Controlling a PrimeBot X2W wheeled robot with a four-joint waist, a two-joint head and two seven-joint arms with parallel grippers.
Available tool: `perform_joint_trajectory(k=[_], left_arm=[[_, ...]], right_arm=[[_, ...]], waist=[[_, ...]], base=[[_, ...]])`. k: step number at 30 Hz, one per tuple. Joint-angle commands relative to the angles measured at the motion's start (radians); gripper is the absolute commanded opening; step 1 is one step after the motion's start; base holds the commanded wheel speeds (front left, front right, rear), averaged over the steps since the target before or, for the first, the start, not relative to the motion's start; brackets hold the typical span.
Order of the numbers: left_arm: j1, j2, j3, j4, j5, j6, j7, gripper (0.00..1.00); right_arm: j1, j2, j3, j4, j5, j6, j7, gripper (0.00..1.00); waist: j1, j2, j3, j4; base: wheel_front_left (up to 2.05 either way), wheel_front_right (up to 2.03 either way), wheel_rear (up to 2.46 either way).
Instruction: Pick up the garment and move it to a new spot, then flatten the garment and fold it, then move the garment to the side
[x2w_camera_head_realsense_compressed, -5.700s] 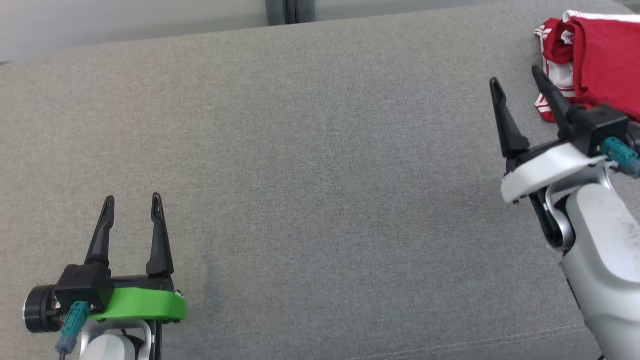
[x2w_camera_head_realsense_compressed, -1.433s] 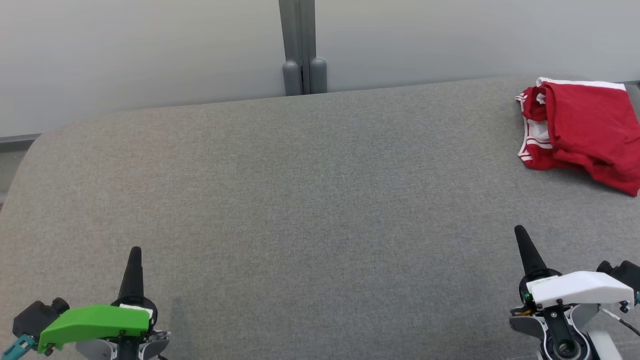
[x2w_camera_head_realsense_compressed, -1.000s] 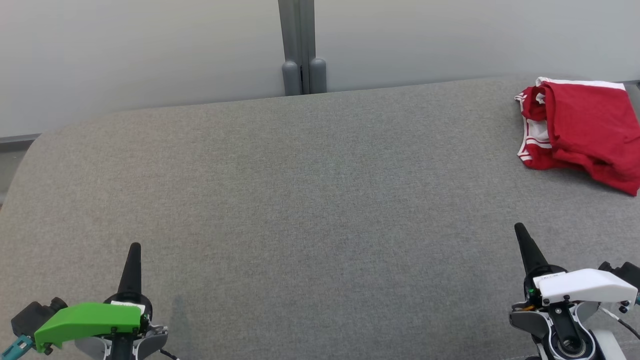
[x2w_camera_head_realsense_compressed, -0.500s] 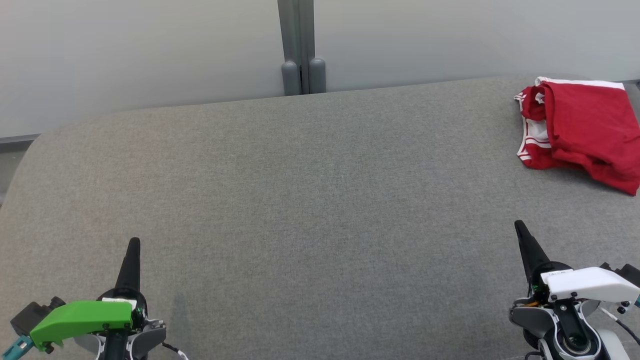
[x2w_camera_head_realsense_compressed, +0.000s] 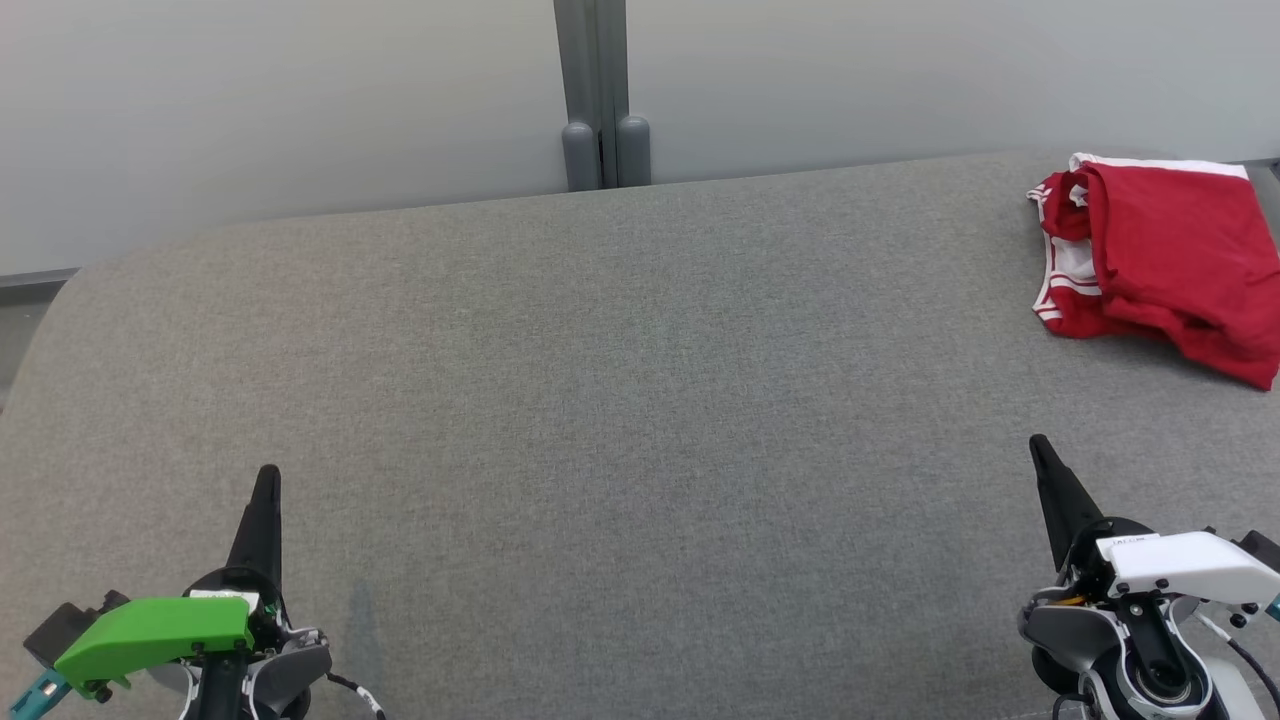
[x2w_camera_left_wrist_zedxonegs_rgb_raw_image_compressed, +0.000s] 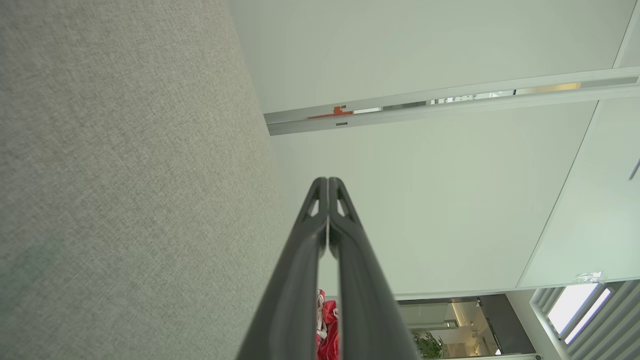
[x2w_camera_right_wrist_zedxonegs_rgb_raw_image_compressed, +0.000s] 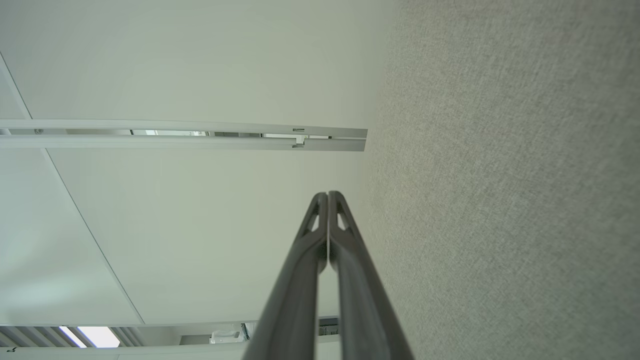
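The garment (x2w_camera_head_realsense_compressed: 1165, 265) is red with white stripes and lies folded at the far right of the grey couch seat (x2w_camera_head_realsense_compressed: 620, 400). A sliver of the garment (x2w_camera_left_wrist_zedxonegs_rgb_raw_image_compressed: 327, 330) peeks out between my left fingers in the left wrist view. My left gripper (x2w_camera_head_realsense_compressed: 267, 480) sits at the lower left, shut and empty, fingers pressed together (x2w_camera_left_wrist_zedxonegs_rgb_raw_image_compressed: 328, 186). At the lower right my right gripper (x2w_camera_head_realsense_compressed: 1040, 450) is likewise shut with nothing in it, its fingers meeting at the tips (x2w_camera_right_wrist_zedxonegs_rgb_raw_image_compressed: 328, 199). Both grippers are well clear of the garment.
A pale wall with a grey vertical post (x2w_camera_head_realsense_compressed: 600, 95) runs behind the seat's far edge. The seat's rounded left end (x2w_camera_head_realsense_compressed: 40, 310) drops off toward the floor.
Since 5.7 s ago both grippers have shut and the right one has drawn back to the near edge, away from the garment. Over the last second both arms drifted slightly; the garment stays put.
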Motion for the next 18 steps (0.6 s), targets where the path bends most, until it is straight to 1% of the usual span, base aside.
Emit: perform_joint_trajectory(k=[1,12,18], left_arm=[[-0.014,0.0,0.008,0.002,-0.023,-0.008,0.005,0.0],[-0.023,-0.006,0.017,0.007,-0.091,-0.016,0.024,0.0],[-0.021,-0.005,0.017,0.006,-0.088,-0.016,0.024,0.0]], right_arm=[[-0.014,-0.001,-0.004,0.001,0.02,-0.001,0.006,0.0],[-0.015,0.003,-0.012,0.003,0.091,-0.001,0.025,0.0],[-0.015,0.002,-0.012,0.003,0.091,-0.001,0.026,0.0]], waist=[[0.0,0.0,0.0,0.0],[0.0,0.0,0.0,-0.001],[0.0,0.0,0.0,-0.001]], base=[[0.0,0.0,0.0],[0.0,0.0,0.0],[0.0,0.0,0.0]])
